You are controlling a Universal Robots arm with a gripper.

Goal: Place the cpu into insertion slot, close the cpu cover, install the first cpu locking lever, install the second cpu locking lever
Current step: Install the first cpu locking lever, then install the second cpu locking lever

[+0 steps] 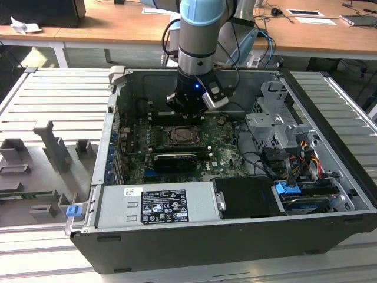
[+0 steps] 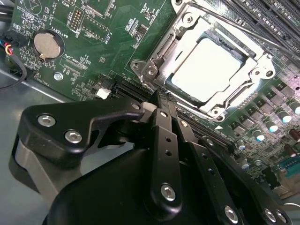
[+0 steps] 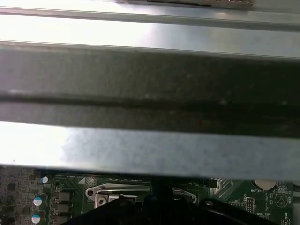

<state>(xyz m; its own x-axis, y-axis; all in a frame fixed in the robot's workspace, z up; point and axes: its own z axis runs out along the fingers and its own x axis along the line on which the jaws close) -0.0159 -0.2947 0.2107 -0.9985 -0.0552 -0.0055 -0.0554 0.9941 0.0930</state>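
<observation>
Judging by where things sit, the job's at the lever stage. In the second wrist view the cpu point(image 2: 206, 70) is already down in its slot and the cover point(image 2: 190, 98) lies flat around it, chip showing through the window. The gripper point(image 2: 161, 97) has its two fingers point(image 2: 165, 126) pressed together with nothing between them, and the tip is right at a corner of the socket. I can't tell whether it's actually touching.

In the exterior view the gripper point(image 1: 188, 109) hangs at 12 o'clock from the socket point(image 1: 181, 137), just above the board, inside the open case point(image 1: 177, 236). A long black card point(image 1: 175, 160) sits at the socket's 6 o'clock and a drive cage point(image 1: 277, 127) at its 3 o'clock.

To do this bit well, I'd say push with the closed tip on the lever's end only and stay off the cover. Sweep it down and sideways so it tucks under its hook — slow and steady, no forcing.

Count:
- One cpu.
- One cover.
- One gripper with two fingers.
- One coin battery point(image 2: 48, 44).
- One black card.
- One thin lever rod point(image 2: 255, 37) that I can make out for sure — the second I can't pick out.
</observation>
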